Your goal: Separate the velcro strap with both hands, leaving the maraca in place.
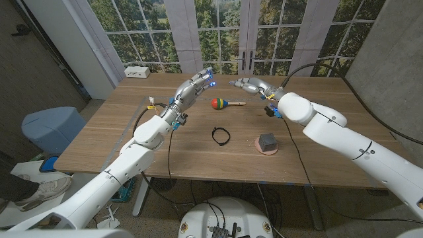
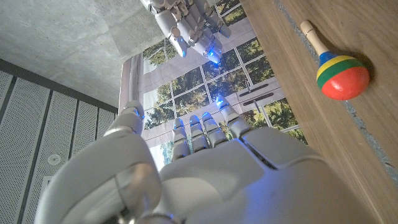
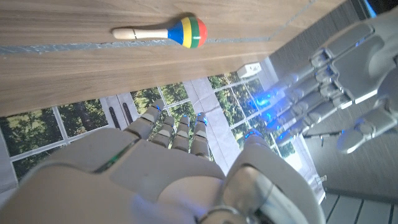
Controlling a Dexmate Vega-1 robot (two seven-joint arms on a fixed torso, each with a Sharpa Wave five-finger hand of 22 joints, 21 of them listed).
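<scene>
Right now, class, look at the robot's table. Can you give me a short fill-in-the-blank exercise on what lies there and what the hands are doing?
1. The maraca lies between the left hand and the ____ hand.
2. The black strap forms a closed ____ on the table.
3. The grey block sits on a ____ disc.
4. Both hands hold ____.

Missing words: right; loop; pink; nothing

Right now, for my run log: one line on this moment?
left hand: open, raised | right hand: open, raised | velcro strap: untouched | maraca: in place
</scene>
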